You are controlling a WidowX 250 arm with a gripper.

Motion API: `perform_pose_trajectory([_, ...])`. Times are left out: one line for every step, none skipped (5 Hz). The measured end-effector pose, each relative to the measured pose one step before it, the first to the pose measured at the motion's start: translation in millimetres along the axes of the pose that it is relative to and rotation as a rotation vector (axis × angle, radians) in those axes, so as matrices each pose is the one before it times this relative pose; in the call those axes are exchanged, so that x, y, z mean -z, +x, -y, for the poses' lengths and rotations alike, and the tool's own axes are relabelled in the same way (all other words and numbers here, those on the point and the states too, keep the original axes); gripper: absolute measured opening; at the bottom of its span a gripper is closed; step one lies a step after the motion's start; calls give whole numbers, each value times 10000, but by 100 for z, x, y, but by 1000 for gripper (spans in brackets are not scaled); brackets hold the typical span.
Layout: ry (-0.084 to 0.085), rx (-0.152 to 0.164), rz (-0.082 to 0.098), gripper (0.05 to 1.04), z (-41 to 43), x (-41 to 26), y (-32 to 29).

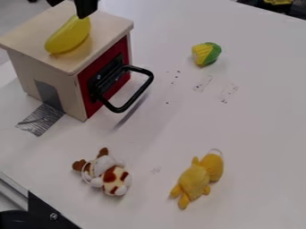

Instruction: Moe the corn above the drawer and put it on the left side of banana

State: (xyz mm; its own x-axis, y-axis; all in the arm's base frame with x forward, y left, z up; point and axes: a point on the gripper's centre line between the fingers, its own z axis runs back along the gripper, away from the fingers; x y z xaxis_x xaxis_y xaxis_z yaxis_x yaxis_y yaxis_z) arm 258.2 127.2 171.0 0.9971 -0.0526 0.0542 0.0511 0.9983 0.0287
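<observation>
Corn (pixel 206 54): stubby, knobbly yellow, green-husked; lying on the smooth white table (pixel 263 116), apart from the drawer box. Banana (pixel 69 36): glossy, curved, yellow; on the pale wooden box top (pixel 110 20). Gripper (pixel 70 5): black, fingers spread, at the banana's upper end. Drawer (pixel 108 78): red front, black looped handle (pixel 143 88). Plush toys, two: brown-patched giraffe (pixel 110 174); plain yellow figure (pixel 196 181).

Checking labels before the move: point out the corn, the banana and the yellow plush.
Corn (pixel 203 53): camera view, on its yellow part.
Banana (pixel 69 36): camera view, mid-length.
Yellow plush (pixel 195 180): camera view, on its body.
</observation>
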Motion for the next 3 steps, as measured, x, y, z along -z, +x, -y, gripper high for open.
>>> perform_pose_trajectory([-158, 15, -281, 1000, 127, 875, -140])
perform_pose_trajectory([56, 259, -282, 1000, 765, 1625, 2953])
perform_pose_trajectory([47, 391, -107, 1000, 567, 1478, 3807])
